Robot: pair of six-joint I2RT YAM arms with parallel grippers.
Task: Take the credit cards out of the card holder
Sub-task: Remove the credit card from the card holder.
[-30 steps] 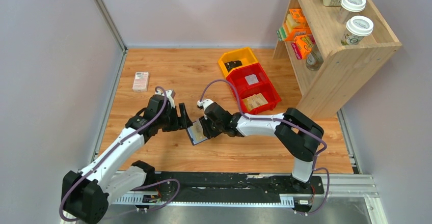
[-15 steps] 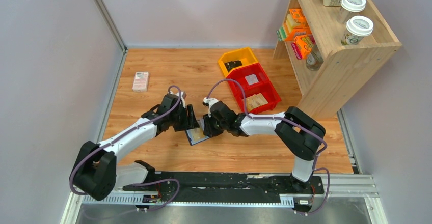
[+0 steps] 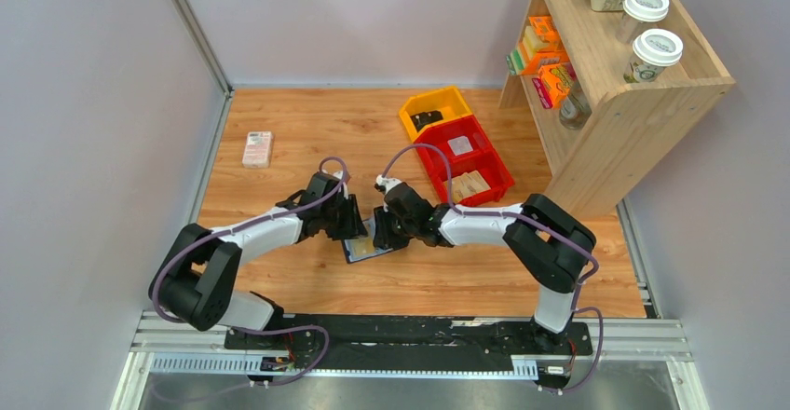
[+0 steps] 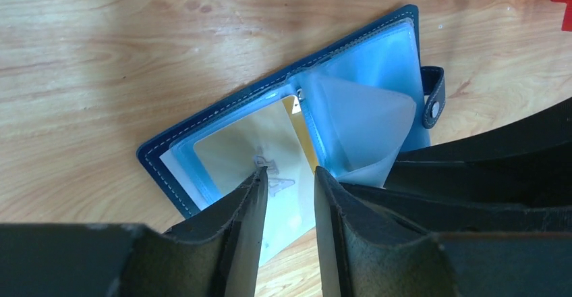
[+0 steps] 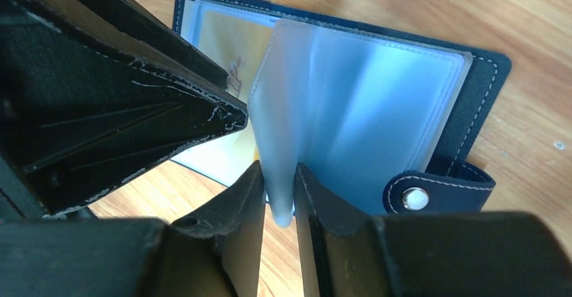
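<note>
Your right tool (image 5: 278, 175) was slightly open around a floppy plastic sleeve (image 5: 287, 101) of the card holder (image 4: 303, 108), which lay open on the surface (image 4: 101, 40). Your left tool (image 4: 290, 175) sat half-open over a credit card (image 4: 246, 145), probably not gripping it. It's thin and slick, so grab its exposed edge.

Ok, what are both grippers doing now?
Left gripper: partly open over a credit card, not gripping it.
Right gripper: slightly open around a clear sleeve of the card holder.
</note>
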